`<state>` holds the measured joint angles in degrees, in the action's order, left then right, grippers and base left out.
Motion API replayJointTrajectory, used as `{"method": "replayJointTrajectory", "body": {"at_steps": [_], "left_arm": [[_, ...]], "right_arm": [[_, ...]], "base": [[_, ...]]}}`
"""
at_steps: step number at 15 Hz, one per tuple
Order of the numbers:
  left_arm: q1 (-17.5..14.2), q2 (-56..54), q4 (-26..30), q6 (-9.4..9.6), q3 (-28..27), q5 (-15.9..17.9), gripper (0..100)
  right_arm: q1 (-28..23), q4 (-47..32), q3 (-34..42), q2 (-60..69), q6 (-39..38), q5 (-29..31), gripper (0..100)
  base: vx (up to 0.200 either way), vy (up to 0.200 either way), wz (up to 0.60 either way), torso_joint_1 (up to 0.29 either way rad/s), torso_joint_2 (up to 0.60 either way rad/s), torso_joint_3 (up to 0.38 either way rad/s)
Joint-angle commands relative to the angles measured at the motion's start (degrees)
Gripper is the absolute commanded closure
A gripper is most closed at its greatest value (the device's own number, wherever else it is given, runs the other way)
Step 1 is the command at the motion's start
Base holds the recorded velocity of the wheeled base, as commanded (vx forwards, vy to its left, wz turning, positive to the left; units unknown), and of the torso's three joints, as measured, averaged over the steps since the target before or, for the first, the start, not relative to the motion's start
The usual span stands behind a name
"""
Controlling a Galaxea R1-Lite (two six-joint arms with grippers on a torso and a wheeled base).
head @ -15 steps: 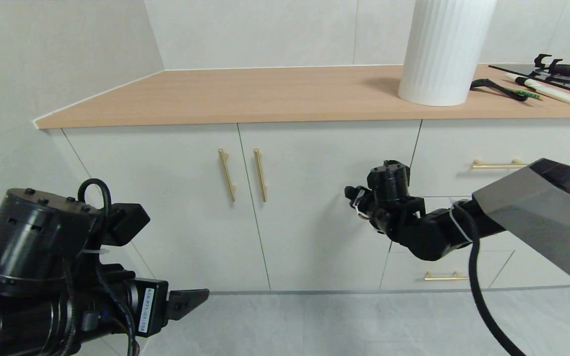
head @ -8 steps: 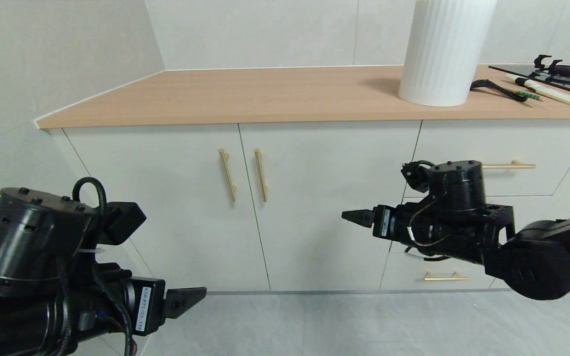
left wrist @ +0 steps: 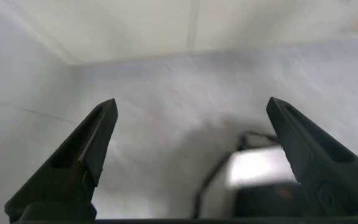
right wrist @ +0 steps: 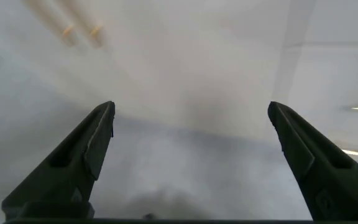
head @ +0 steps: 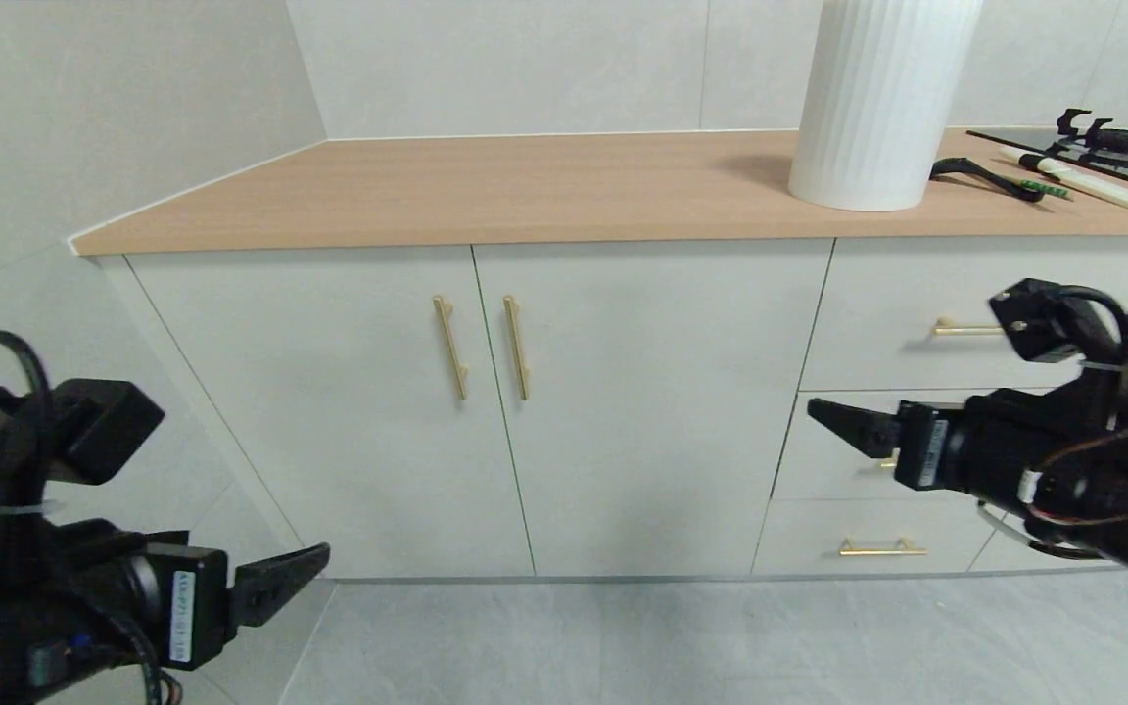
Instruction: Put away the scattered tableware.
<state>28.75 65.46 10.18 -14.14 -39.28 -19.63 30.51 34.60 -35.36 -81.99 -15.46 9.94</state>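
Canister (head: 877, 98), white and ribbed, stands on counter (head: 486, 186), contents hidden; left hand (left wrist: 191, 107) and right hand (right wrist: 191, 106) spread, empty.

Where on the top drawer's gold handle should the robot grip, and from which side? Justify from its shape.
Grip the top drawer's handle on its bar, coming straight from the front. The bar lies level and stands off the drawer front, so jaws set one above and one below should close round it.
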Motion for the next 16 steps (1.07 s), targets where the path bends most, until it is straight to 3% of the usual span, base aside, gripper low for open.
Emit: {"method": "replayJointTrajectory", "body": {"at_steps": [1, 2, 4, 5, 7, 9, 10, 11, 12, 13, 15, 16], "left_arm": [[-4.7, -14.9, 0.0, 4.47, 5.7, -2.0, 0], [-6.5, -20.6, 0.0, 6.32, 7.4, -2.2, 0], [-11.8, -32.8, 0.3, 13.09, 10.5, -3.2, 0], [-13.5, -36.9, 0.4, 15.11, 11.3, -3.5, 0], [-16.0, -42.7, 0.6, 16.07, 11.6, -3.4, 0], [-17.9, -50.3, 0.7, 16.78, 11.1, -3.4, 0], [-17.9, -50.3, 0.7, 16.78, 11.1, -3.4, 0], [-19.1, -56.3, 0.9, 18.27, 12.0, -3.1, 0], [-19.7, -59.6, 1.5, 19.24, 13.1, -3.0, 0], [-20.8, -59.9, 1.2, 18.98, 14.2, -3.3, 0], [-23.2, -59.9, 1.2, 18.36, 15.6, -3.5, 0], [-26.3, -61.0, 1.3, 18.89, 16.4, -3.4, 0]], "right_arm": [[-3.3, -0.1, 9.7, 20.2, 4.5, 4.2, 0], [-5.6, -1.2, 11.1, 25.9, 5.5, 4.1, 0], [-14.2, -4.0, 14.1, 36.3, 9.2, 4.0, 0], [-17.1, -6.0, 14.9, 40.9, 10.9, 4.0, 0], [-20.5, -12.4, 14.7, 49.6, 13.4, 4.5, 0], [-23.0, -25.9, 14.5, 65.6, 19.4, 4.6, 0], [-23.0, -25.9, 14.5, 65.6, 19.4, 4.6, 0], [-24.4, -36.7, 14.1, 76.4, 24.0, 6.1, 0], [-26.7, -37.8, 14.1, 76.7, 24.1, 10.4, 0], [-28.5, -38.3, 14.4, 78.3, 24.1, 12.8, 0], [-30.4, -38.6, 17.4, 81.6, 24.1, 13.0, 0], [-30.5, -38.4, 19.5, 82.0, 23.6, 13.2, 0]], "base": [[0.0, 0.0, 0.0, 0.0, 0.0, 0.0], [0.0, 0.0, 0.0, 0.0, 0.0, 0.0], [0.0, 0.0, 0.0, 0.0, 0.0, 0.0], [0.0, 0.0, 0.0, 0.0, 0.0, 0.0], [0.0, 0.0, 0.0, 0.0, 0.0, 0.0], [0.0, 0.0, 0.0, 0.0, 0.0, 0.0], [0.0, 0.0, 0.0, 0.0, 0.0, 0.0], [0.0, 0.0, 0.0, 0.0, 0.0, 0.0], [0.0, 0.0, 0.0, 0.0, 0.0, 0.0], [0.0, 0.0, 0.0, 0.0, 0.0, 0.0], [0.0, 0.0, 0.0, 0.0, 0.0, 0.0], [0.0, 0.0, 0.0, 0.0, 0.0, 0.0]]}}
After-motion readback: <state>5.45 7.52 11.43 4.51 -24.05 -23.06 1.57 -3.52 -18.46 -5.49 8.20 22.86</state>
